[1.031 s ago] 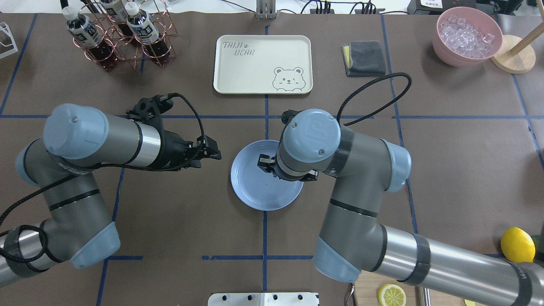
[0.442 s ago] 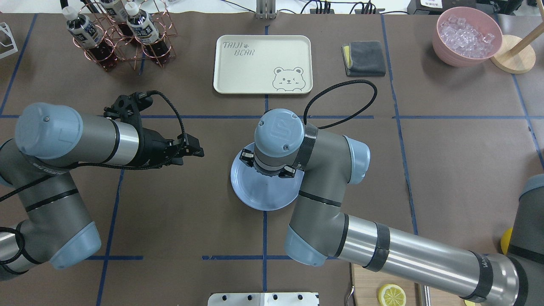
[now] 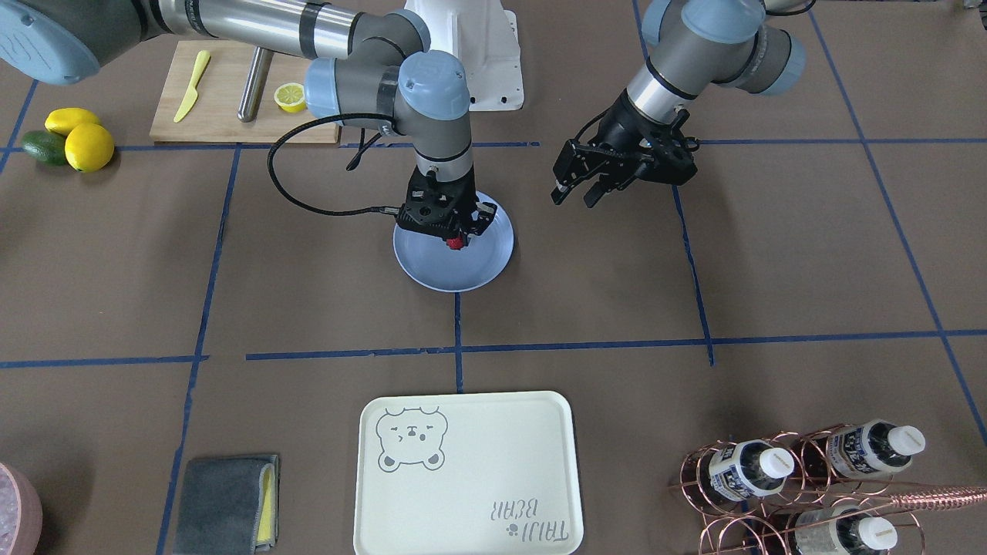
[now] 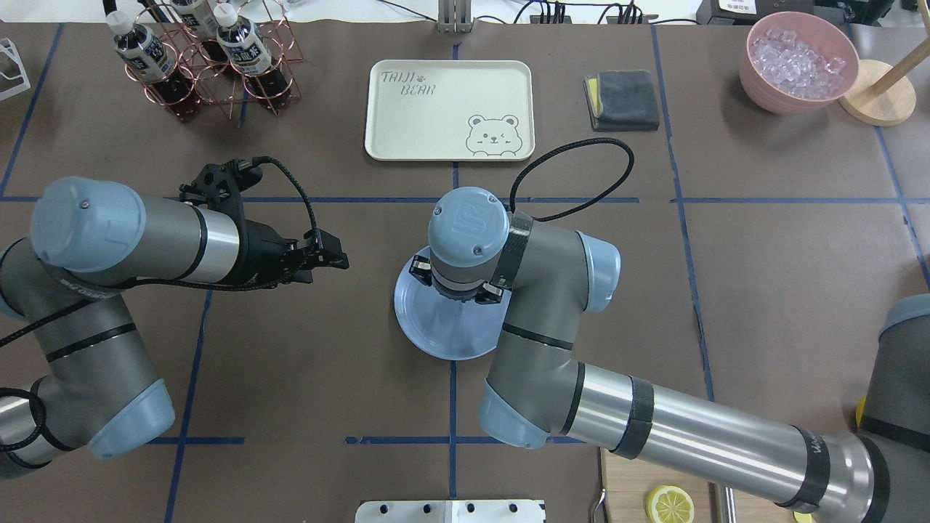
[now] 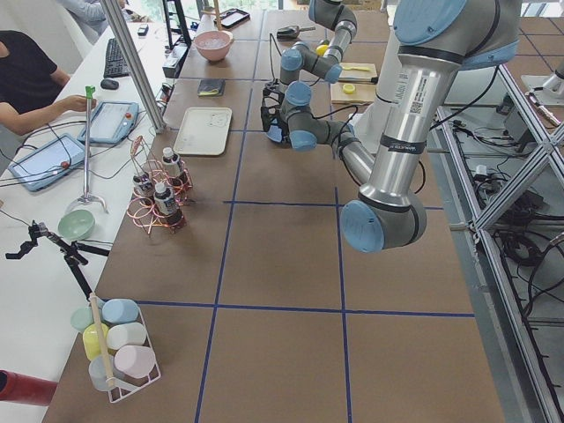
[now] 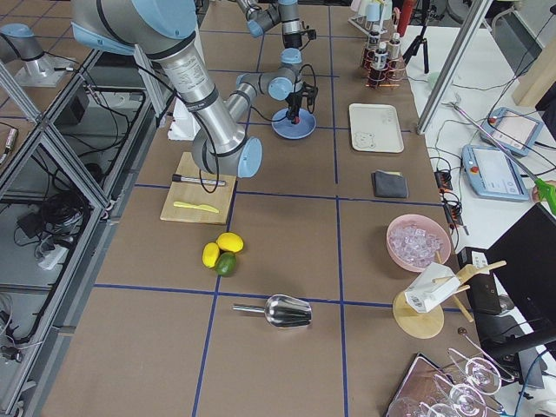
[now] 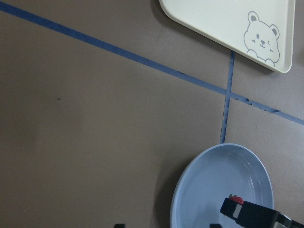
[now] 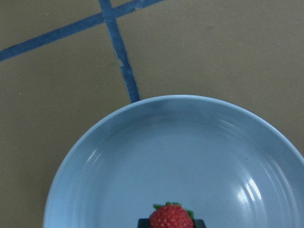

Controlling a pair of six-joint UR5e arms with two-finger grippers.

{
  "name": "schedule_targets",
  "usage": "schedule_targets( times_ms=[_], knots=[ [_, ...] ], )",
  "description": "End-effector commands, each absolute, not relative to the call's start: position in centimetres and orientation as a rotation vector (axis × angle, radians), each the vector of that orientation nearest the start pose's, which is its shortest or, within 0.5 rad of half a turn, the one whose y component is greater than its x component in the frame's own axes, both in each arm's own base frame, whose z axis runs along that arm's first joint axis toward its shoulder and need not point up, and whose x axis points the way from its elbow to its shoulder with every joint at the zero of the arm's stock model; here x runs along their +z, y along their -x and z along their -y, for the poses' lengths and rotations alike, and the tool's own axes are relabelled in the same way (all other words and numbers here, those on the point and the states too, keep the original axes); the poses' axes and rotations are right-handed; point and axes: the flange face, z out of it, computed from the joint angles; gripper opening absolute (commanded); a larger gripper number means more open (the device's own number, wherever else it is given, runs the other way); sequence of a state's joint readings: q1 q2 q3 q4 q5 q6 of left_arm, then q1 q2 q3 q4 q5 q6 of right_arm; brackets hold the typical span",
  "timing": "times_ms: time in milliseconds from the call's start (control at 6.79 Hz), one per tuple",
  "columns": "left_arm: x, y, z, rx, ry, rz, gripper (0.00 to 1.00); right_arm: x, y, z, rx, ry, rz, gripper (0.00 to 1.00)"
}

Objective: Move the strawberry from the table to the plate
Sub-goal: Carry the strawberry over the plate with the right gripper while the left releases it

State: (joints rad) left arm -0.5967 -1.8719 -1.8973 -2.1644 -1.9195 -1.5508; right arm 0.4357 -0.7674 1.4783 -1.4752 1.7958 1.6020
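Strawberry [image 3: 456, 243], small, red and green-capped, is clenched in the right jaws, which point straight down from the right arm [image 4: 654, 428] inside the rim of the round light-blue glossy plate [image 3: 455, 276]. The berry hangs low over the middle of the plate, and whether it touches the surface cannot be told. From the right wrist camera the strawberry [image 8: 171, 217] shows between two black pads with the plate [image 8: 142, 156] spread beneath it. The plate lies on the brown paper-covered tabletop [image 3: 308, 293], on one of its blue tape lines. On the robot's left side of the plate, apart from it, the left jaws stand released and empty above the tabletop, carried by the left arm [image 4: 131, 232]. Farther from the robot lies the cream rectangular bear-print tray [image 3: 466, 470]. Two yellow lemons [image 3: 81, 139] sit touching a green avocado [image 3: 42, 146] at the tabletop's far right end.
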Motion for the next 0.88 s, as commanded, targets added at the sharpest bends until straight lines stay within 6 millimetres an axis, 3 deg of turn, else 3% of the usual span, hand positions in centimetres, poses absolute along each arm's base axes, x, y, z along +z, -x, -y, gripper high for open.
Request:
schedule_targets(
  times_ms=[0, 147, 295, 442, 589, 736],
  knots=[
    [27.64, -41.31, 39.96, -0.287, -0.076, -1.246, 0.68, 20.31, 62.94, 41.55, 0.346, 0.049, 0.819, 0.0],
    [27.64, -41.31, 39.96, -0.287, -0.076, -1.246, 0.68, 20.38, 62.98, 41.56, 0.347, 0.049, 0.818, 0.0],
    [27.64, -41.31, 39.96, -0.287, -0.076, -1.246, 0.68, 20.87, 63.3, 41.71, 0.345, 0.05, 0.806, 0.15],
    [27.62, -41.3, 39.96, -0.286, -0.077, -1.247, 0.68, 20.74, 63.32, 41.69, 0.341, 0.052, 0.809, 0.47],
    [27.54, -41.31, 39.97, -0.286, -0.078, -1.248, 0.68, 20.8, 63.3, 41.77, 0.342, 0.055, 0.808, 0.99],
    [27.54, -41.32, 39.97, -0.286, -0.078, -1.248, 0.68, 20.68, 63.21, 41.79, 0.339, 0.058, 0.814, 1.0]
  ],
)
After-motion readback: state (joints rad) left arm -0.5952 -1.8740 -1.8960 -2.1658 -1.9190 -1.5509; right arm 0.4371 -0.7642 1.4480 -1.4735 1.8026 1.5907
